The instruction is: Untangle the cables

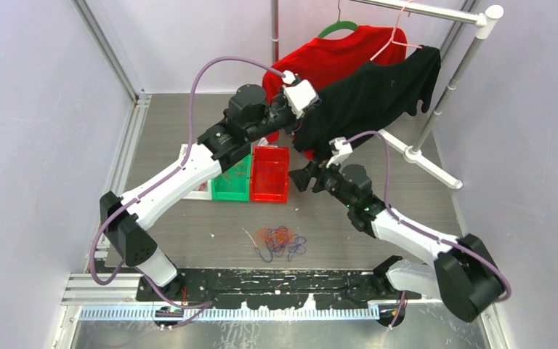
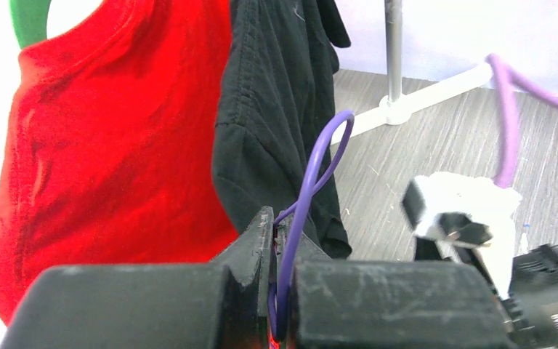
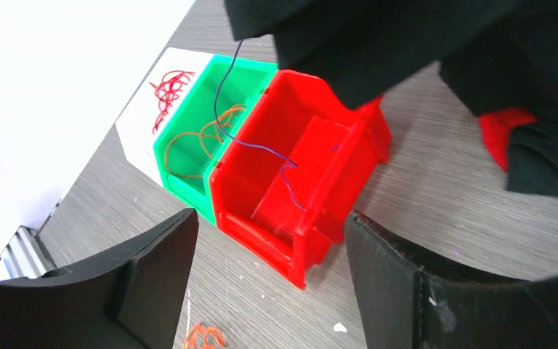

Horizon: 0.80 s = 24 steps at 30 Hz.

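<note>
- Left tool [image 2: 275,240]: jaws pinched shut on purple cable [image 2: 311,171], loop standing above pinch; tool high over red bin [image 3: 256,240].
- Strand hangs near-vertical from it, tail draped across that bin.
- Green bin [image 1: 230,190] alongside: orange cables inside.
- Tangled bundle [image 1: 280,238]: on table [image 1: 414,193], near arm bases, between arms.
- Right tool [image 1: 298,177]: wide open, empty, just right of red bin, nearer to tail.

Ref = bin row [image 1: 269,195]. Cable tangle [image 1: 280,240] on table [image 1: 407,211] just in front of it; more cables [image 3: 168,91] inside bins. Hung shirts [image 1: 378,94] behind & right; rack foot [image 1: 415,154] further right.
</note>
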Available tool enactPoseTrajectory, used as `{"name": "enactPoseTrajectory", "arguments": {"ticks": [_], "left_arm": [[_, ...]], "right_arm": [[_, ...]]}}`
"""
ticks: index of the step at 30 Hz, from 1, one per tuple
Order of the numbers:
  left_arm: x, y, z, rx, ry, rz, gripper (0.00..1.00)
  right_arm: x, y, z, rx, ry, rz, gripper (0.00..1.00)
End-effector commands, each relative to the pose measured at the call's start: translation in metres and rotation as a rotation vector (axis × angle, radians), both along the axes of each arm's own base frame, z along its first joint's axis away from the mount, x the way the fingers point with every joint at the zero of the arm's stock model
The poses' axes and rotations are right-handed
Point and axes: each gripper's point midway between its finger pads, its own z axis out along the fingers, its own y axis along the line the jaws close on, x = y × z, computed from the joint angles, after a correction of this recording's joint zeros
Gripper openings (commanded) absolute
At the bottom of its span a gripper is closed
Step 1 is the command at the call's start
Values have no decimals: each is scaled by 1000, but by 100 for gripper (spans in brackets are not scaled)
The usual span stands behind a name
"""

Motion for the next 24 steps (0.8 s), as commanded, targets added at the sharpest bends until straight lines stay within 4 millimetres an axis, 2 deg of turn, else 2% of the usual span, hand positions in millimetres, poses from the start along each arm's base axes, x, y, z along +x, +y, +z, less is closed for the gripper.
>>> {"name": "enactPoseTrajectory", "arguments": {"ticks": [1, 7, 11, 18, 22, 24], "left_arm": [[-20, 9, 40, -78, 5, -31, 0], [-36, 10, 54, -113, 42, -82, 0], [-42, 12, 60, -130, 47, -90, 0], [-46, 16, 63, -140, 50, -91, 0], [-45, 20, 67, -158, 65, -69, 0], [-47, 23, 68, -159, 69, -66, 0]], "right_arm": [[21, 34, 45, 71, -157, 56, 79], [66, 58, 41, 128, -139, -33, 78], [71, 87, 40, 166, -176, -6, 77], [81, 126, 20, 136, -164, -26, 77], [98, 129, 4, 105, -153, -160, 70], [106, 125, -4, 90, -137, -224, 61]]}}
